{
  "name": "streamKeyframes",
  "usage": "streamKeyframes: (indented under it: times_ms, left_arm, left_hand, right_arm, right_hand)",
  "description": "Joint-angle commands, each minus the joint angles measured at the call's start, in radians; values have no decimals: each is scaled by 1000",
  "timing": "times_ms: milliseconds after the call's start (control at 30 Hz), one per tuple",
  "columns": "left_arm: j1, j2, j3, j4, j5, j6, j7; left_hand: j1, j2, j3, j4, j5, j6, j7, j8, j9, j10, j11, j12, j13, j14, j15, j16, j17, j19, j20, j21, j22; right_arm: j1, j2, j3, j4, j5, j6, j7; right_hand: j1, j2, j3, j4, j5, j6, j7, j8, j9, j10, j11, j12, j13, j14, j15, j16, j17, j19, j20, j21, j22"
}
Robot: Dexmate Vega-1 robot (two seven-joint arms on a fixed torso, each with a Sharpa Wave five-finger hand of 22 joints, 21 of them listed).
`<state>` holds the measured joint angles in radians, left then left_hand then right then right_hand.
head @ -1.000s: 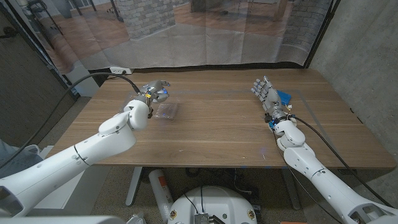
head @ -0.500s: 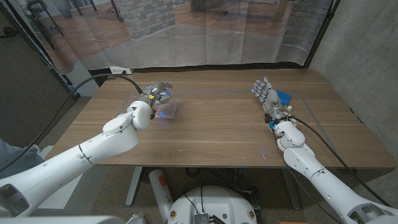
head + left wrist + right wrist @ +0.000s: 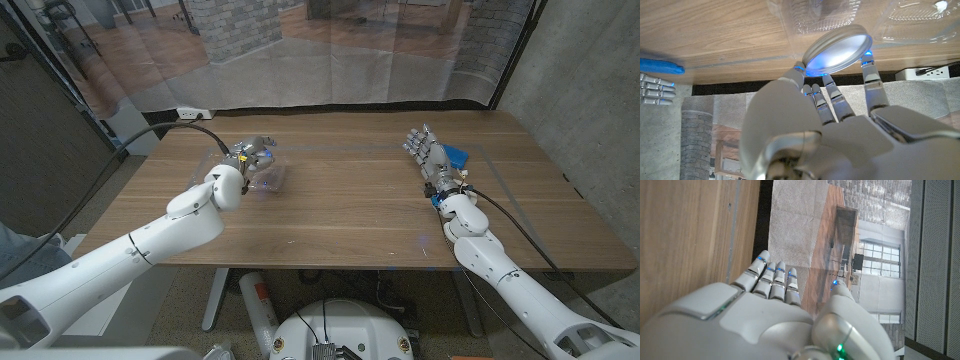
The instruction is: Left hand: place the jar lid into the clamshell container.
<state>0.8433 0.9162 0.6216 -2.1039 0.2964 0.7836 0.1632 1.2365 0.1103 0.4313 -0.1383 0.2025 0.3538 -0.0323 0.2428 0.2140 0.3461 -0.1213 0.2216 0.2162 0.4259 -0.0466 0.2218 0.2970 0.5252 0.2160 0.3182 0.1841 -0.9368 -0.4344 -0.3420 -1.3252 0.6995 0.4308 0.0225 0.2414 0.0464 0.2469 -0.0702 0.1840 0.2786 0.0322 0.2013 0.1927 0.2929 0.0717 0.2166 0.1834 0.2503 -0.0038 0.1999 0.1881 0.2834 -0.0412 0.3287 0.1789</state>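
Round metal jar lid [image 3: 838,49] over ribbed clear clamshell container [image 3: 826,15].

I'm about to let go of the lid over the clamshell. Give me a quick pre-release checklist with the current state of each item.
1. Lid held by left hand: ok, pinched between fingertips.
2. Lid over the clamshell: ok in the left wrist view; which compartment, cannot tell.
3. Clamshell open: ok, clear trays face up.
4. Lid low enough to drop: cannot tell.
5. Right hand clear of the work: ok, far side of the table, holding nothing.
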Motion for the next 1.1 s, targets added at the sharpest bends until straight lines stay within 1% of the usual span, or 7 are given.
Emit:
streamKeyframes:
  times_ms: [33,400,600,633,733,933,1100]
  left_arm:
    - [-11,-13,17,26,-8,-15,-2]
    - [-13,-22,28,42,-12,-19,-2]
    - [-13,-25,32,46,-14,-14,-2]
    - [-13,-26,32,47,-14,-13,-2]
    - [-9,-25,30,50,-19,-16,1]
    - [-5,-24,24,55,-27,-21,8]
    - [-14,-24,31,61,-24,-22,2]
  left_hand:
    - [4,8,7,1,3,10,-4,-5,2,5,1,0,5,6,-46,-2,2,120,-123,7,3]
    - [4,9,8,0,3,9,-3,-7,2,7,-2,0,5,5,-47,-3,2,119,-123,6,3]
    - [4,8,8,0,3,9,-3,-8,2,5,3,-2,5,5,-48,-3,1,119,-122,6,3]
    - [4,8,8,0,3,8,-3,-8,2,5,-1,-2,5,5,-47,-3,1,119,-122,5,3]
    - [3,8,8,0,3,8,-2,-8,2,5,-1,-2,5,5,-47,-3,1,118,-121,5,3]
    - [3,8,9,0,3,10,-2,-9,2,6,-1,-2,5,4,-45,-4,1,117,-121,4,3]
    - [3,8,9,0,3,11,-4,-9,2,6,-1,-3,5,4,-45,-4,1,117,-120,4,3]
  right_arm:
    - [11,6,-4,13,-2,1,4]
    - [10,0,-2,7,-2,-5,3]
    - [10,-2,-1,7,-1,-7,2]
    - [10,-2,-1,6,-1,-7,2]
    - [10,-3,-1,7,-1,-9,2]
    - [16,0,-4,14,-2,-10,5]
    - [22,5,-7,22,-3,-8,7]
  right_hand:
    - [6,11,3,-6,-2,8,1,-1,2,7,1,1,5,6,-1,-3,5,6,-9,-7,5]
    - [6,11,2,-7,-2,8,0,-1,2,6,-3,0,5,6,-2,-3,5,7,-9,-10,5]
    - [6,11,2,-7,-2,8,0,-1,2,6,-1,0,5,6,0,-3,5,8,-9,-11,5]
    - [6,11,2,-8,-2,8,1,-1,2,7,-2,0,5,6,0,-3,5,8,-9,-12,5]
    - [6,11,2,-8,-2,8,0,-1,2,7,-4,0,5,6,-1,-3,5,8,-9,-12,5]
    - [5,12,2,-8,-2,8,0,-1,2,6,-3,0,5,5,0,-3,5,9,-9,-14,5]
    - [5,12,2,-8,-2,7,-1,-2,2,6,-3,0,5,6,0,-3,5,9,-9,-15,5]
